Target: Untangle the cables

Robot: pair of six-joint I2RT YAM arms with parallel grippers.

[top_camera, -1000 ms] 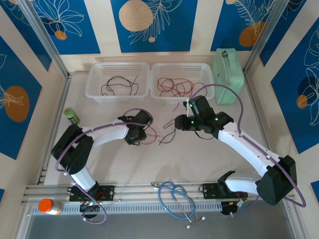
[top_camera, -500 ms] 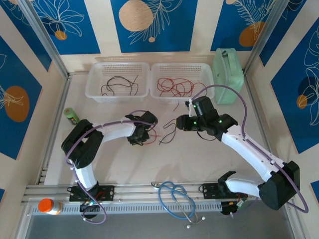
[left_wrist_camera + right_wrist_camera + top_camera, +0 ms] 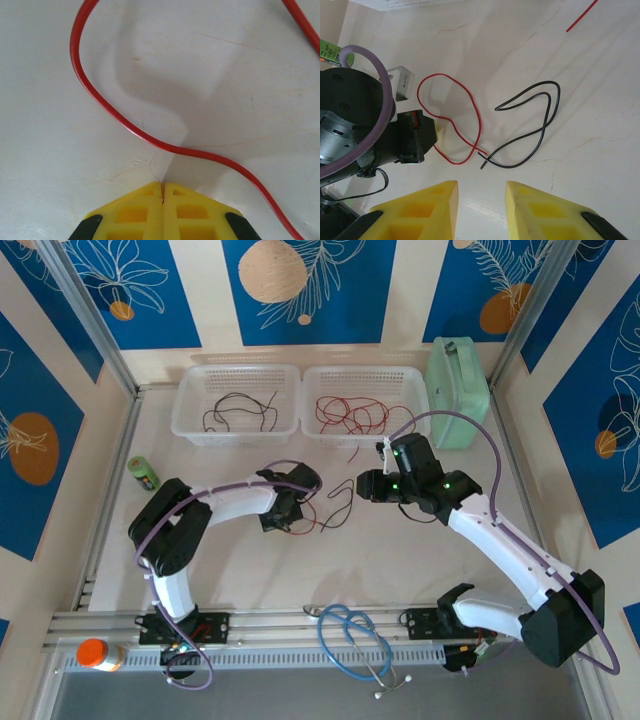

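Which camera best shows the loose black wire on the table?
The right wrist view: the thin black wire lies whole in it, doubled into a narrow loop, one end beside the thin red wire. The top external view shows it small and far off. The left wrist view has the red wire close up.

red cable (image 3: 165,146) | blk cable (image 3: 558,97) | L pincer (image 3: 162,192) yel | table (image 3: 520,45) wht, faint veins | walls (image 3: 340,300) blue, leaf print

The left gripper (image 3: 436,131) is sitting just beside the loop of the red wire (image 3: 472,110), blocking the way in from that side. The black wire (image 3: 542,125) is lying close on the other side, and bare table (image 3: 585,70) is stretching open past it.
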